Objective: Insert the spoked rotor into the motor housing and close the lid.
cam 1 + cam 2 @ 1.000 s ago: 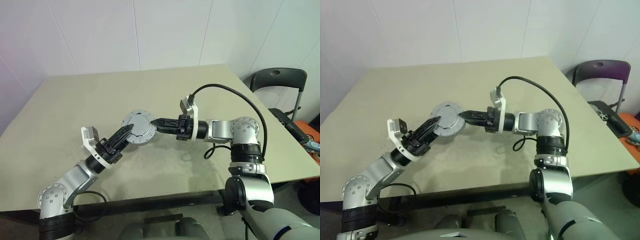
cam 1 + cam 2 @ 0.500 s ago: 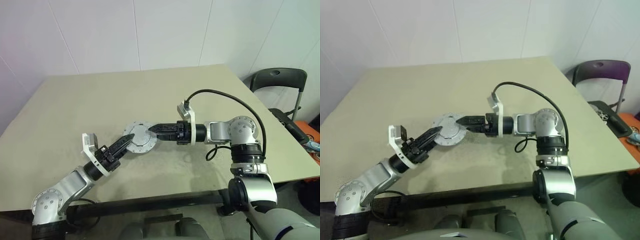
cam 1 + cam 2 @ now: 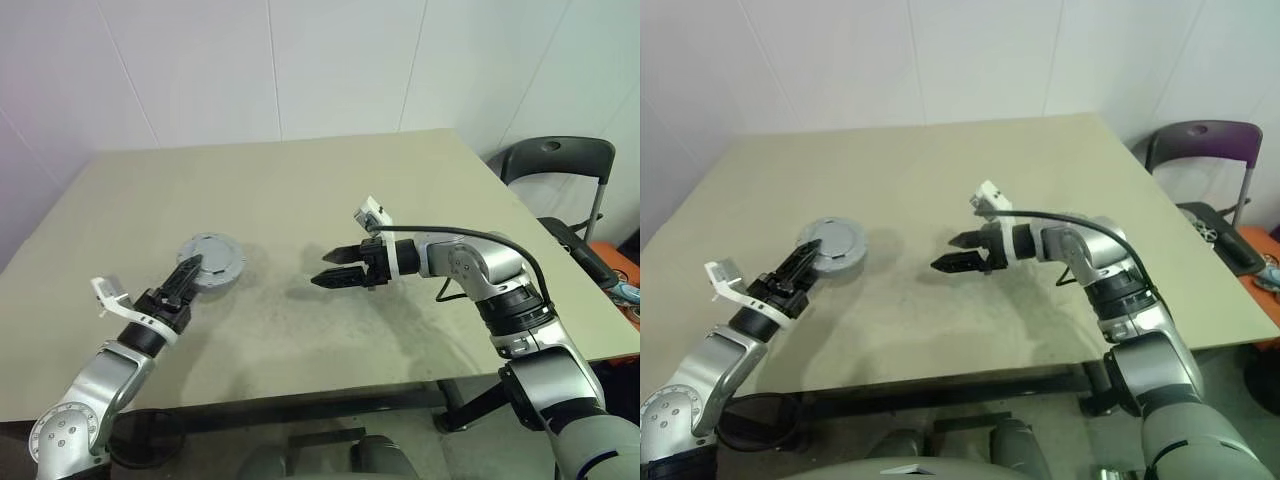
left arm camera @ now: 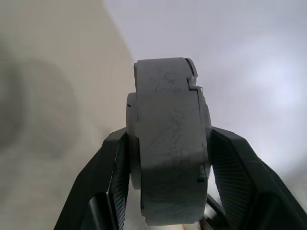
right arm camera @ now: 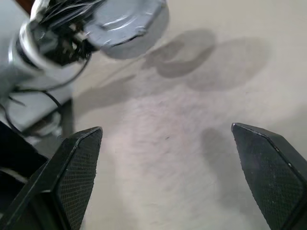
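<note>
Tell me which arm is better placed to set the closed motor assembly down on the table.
Left, likely. The left gripper is shut on the motor housing with the lid on, holding it by its edge well above the table. The right gripper hangs open and empty, well apart from it.

I can read no text, label, brand, number or sign anywhere in these views.
</note>
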`<state>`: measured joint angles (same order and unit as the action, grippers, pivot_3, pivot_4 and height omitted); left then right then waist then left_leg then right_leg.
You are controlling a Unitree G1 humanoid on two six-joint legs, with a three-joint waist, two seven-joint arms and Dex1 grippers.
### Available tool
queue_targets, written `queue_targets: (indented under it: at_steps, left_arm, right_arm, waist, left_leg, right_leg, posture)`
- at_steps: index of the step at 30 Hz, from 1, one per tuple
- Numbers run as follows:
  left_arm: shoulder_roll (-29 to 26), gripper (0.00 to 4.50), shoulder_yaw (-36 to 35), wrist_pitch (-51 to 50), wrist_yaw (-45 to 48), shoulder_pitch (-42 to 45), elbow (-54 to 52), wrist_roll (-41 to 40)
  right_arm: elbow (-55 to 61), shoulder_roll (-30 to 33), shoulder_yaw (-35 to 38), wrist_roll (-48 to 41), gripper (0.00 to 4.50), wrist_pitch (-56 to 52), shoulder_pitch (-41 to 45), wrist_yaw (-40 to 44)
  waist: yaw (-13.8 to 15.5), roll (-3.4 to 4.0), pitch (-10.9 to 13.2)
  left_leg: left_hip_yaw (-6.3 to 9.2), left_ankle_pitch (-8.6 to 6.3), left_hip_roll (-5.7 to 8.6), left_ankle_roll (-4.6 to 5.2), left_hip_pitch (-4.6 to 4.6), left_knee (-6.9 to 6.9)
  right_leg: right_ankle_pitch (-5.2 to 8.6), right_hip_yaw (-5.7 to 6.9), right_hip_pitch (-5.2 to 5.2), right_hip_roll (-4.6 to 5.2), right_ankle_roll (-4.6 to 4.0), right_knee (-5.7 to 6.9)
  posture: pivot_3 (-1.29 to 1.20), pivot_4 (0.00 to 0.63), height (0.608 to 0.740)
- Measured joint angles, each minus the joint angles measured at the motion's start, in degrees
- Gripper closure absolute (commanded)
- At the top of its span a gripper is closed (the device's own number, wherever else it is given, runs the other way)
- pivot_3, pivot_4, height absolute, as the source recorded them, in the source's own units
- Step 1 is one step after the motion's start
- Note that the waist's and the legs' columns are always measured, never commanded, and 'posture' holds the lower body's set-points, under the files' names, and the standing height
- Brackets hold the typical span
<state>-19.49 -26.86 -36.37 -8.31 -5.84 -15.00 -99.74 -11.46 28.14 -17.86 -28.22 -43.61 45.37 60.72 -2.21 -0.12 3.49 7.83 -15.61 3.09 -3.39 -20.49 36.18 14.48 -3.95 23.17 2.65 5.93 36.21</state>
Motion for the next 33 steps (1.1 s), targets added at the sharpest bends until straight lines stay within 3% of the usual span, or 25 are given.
queue_targets:
  at_steps: [3,7,14,26,33]
  left_arm:
    - [1.2,2.35,-0.8,2.6,-4.1,0.1,0.8,1.7]
    - [4.1,2.35,-1.7,6.9,-8.2,2.6,3.5,3.9]
    - [6.4,2.35,-5.8,13.6,-14.3,6.9,10.9,9.2]
    - [5.5,2.35,-9.4,15.2,-14.0,13.4,19.0,12.9]
    - [5.6,0.04,-9.4,12.0,-21.3,13.4,16.6,14.4]
  right_arm:
    - [-1.1,0.1,-2.2,5.9,0.0,10.7,-0.7,2.6]
    - [-3.2,0.0,-4.1,9.8,0.0,16.0,-1.8,6.5]
    - [-4.8,-0.3,-3.7,11.4,0.0,16.6,-1.8,8.3]
    - [-5.1,-0.5,-3.6,12.3,0.0,17.0,-1.8,9.5]
    - [-5.1,-0.8,-3.5,12.3,0.0,16.4,-1.8,9.6]
  waist:
    - [0.2,-0.07,0.0]
    - [1.1,-0.11,0.0]
    - [1.6,-0.23,-0.1]
    - [1.6,-0.37,-0.1]
    - [1.6,-0.39,-0.2]
  left_leg:
    - [0.0,0.0,0.0,0.0,0.0,0.01]
    - [0.0,0.0,0.0,-0.01,0.01,0.04]
    - [0.0,0.0,0.03,-0.01,0.0,0.04]
    - [0.03,0.01,0.02,-0.01,0.03,0.05]
    - [0.04,0.01,0.02,-0.01,0.07,0.07]
  right_leg:
    - [0.0,0.01,-0.02,0.0,-0.01,-0.01]
    - [-0.01,0.01,-0.02,-0.02,-0.05,-0.01]
    - [-0.02,0.01,-0.04,-0.02,-0.06,-0.02]
    - [-0.04,0.04,-0.07,-0.03,-0.04,-0.01]
    - [-0.05,0.03,-0.1,-0.01,-0.03,0.01]
  posture:
    - [0.0,0.0,0.74]
    - [0.0,0.0,0.74]
    - [0.0,0.0,0.74]
    - [0.0,0.0,0.74]
    - [0.0,0.0,0.74]
